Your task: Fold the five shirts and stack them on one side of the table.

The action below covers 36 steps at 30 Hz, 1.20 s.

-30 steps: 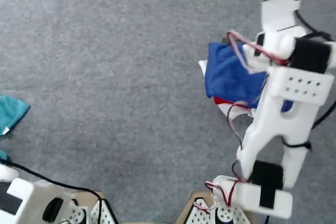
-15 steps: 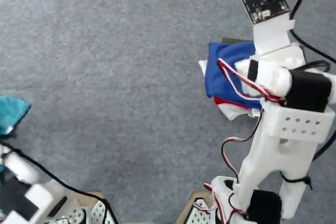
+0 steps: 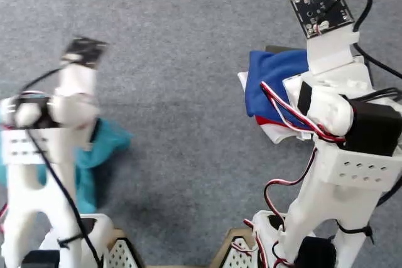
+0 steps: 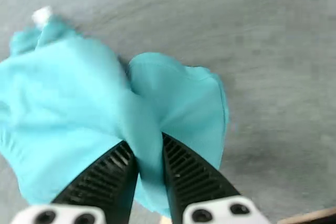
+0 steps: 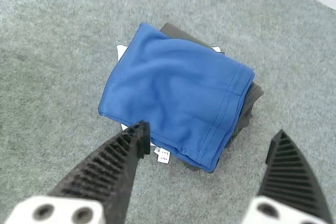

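Observation:
A teal shirt (image 3: 105, 147) lies crumpled on the left of the grey table. My left gripper (image 4: 146, 149) is shut on a pinched fold of the teal shirt (image 4: 79, 103), and the left arm (image 3: 70, 92) stands over it. At the right a folded blue shirt (image 3: 273, 83) tops a stack, with a red and white shirt (image 3: 276, 128) under it. My right gripper (image 5: 210, 132) hangs open above the blue shirt (image 5: 178, 93), touching nothing. A dark shirt (image 5: 253, 97) peeks out from under the stack's far side.
The grey cloth table (image 3: 182, 54) spreads bare between the two arms and toward its far edge. Both arm bases (image 3: 257, 249) sit at the near edge. Red and white cables (image 3: 282, 108) loop off the right arm.
The left arm swung in from the near left corner onto the table, pulling the teal shirt to the right. The right arm shifted a little above the stack.

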{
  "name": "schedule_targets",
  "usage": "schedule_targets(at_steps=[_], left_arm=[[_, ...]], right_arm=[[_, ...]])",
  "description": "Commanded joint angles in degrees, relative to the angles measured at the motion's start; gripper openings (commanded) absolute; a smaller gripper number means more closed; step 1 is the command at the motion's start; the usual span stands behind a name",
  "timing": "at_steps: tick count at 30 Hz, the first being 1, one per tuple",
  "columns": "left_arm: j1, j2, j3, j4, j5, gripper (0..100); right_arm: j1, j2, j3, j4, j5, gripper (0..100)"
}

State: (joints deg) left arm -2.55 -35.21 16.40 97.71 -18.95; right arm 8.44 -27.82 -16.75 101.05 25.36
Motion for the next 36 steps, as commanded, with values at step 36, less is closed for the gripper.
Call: schedule_targets(at_steps=[36], left_arm=[[-15.3,74.6,-65.7,-13.2,27.1,3]], right_arm=[[-32.4,2.2,35.7,-19.2,-12.0,35.7]])
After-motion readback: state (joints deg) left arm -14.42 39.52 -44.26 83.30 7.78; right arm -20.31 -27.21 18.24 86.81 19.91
